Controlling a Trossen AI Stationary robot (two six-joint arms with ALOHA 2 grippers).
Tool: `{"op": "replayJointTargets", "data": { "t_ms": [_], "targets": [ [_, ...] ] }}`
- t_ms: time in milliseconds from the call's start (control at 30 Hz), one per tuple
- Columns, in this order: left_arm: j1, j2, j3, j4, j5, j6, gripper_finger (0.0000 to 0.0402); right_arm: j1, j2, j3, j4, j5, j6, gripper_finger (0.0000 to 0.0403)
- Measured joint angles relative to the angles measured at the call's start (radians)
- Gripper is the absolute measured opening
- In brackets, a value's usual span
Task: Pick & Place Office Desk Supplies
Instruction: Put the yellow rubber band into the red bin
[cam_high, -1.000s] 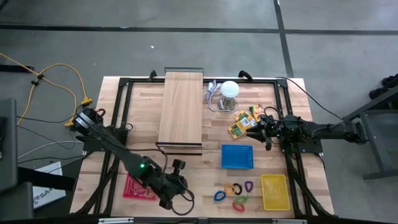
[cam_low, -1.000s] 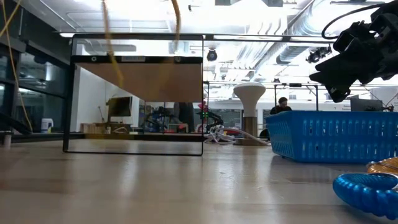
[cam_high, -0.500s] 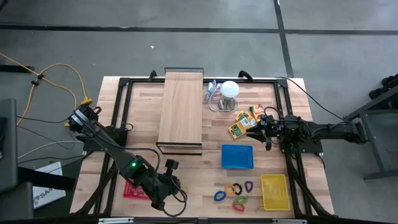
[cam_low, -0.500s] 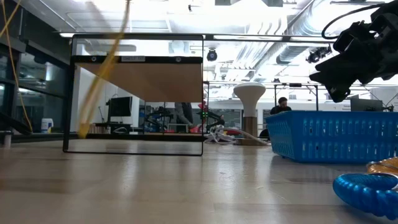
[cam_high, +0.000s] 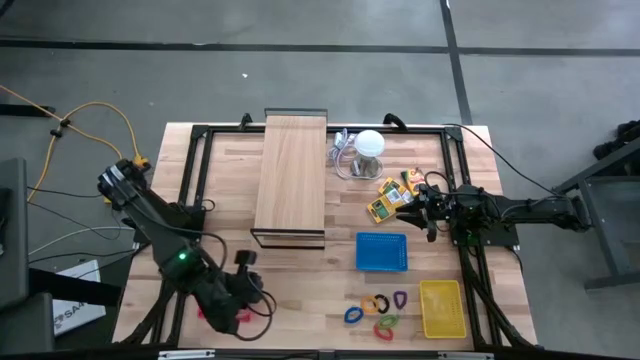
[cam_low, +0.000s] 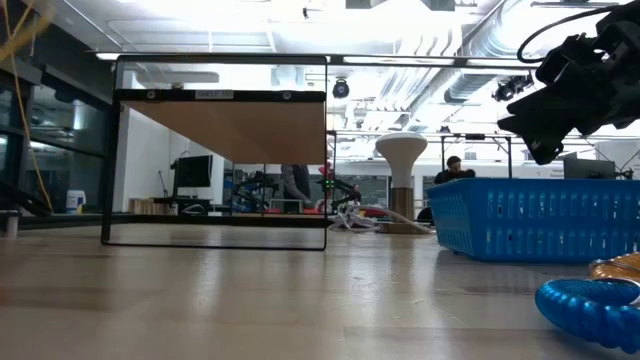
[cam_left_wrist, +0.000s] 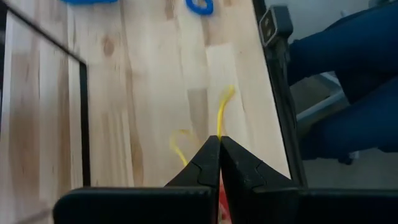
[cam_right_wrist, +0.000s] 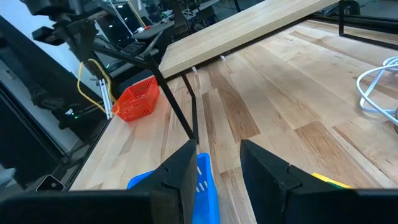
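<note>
Left pincer (cam_left_wrist: 219, 142) pressed together, pinching yellow rubber band (cam_left_wrist: 222, 112) above red basket (cam_right_wrist: 138, 99) at tabletop (cam_high: 300, 270) near-left corner; you're at placing step; next, lower, release over basket; band hangs lengthwise from tips; right pincer (cam_right_wrist: 217, 155) spread, hovers by yellow-orange packs (cam_high: 390, 197).

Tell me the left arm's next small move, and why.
Probably centre the left gripper over the red basket, then open it. Its fingers are shut on a yellow band, which the right wrist view shows hanging just beside and above that basket, so a release now might miss. The right gripper waits open by the blue basket.
</note>
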Motion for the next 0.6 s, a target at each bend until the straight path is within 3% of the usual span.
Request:
{"op": "replayJointTargets", "data": {
  "t_ms": [600],
  "targets": [
    [-0.145, -0.014, 0.0, -0.251, 0.001, -0.374, 0.0001, 0.0, 0.0, 0.0, 0.0, 0.0, 0.0, 0.0111]
  ]
}}
